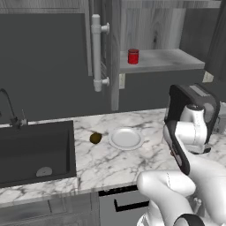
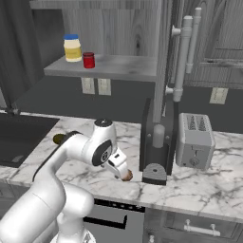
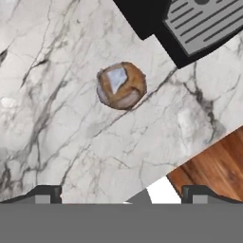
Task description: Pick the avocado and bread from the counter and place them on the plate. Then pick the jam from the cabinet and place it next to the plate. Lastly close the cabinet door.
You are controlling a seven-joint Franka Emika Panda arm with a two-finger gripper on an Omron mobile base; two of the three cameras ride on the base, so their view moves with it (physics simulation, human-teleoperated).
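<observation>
Gripper (image 3: 121, 197) over bread (image 3: 121, 86), jaws spread wide, nothing held.
Bread sits on counter (image 3: 57, 118) just beside coffee machine (image 2: 156, 142); avocado (image 1: 95, 138) lies beside empty plate (image 1: 126, 138); jam (image 1: 133, 56) on the cabinet (image 1: 176, 59) shelf, door (image 1: 110, 53) open.

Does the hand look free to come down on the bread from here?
Probably yes: the hand is open above the bread, which lies alone on bare counter, apart from the dark appliance base nearby.

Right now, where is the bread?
The bread lies on the marble counter below the open hand, near the black coffee machine's base.
</observation>
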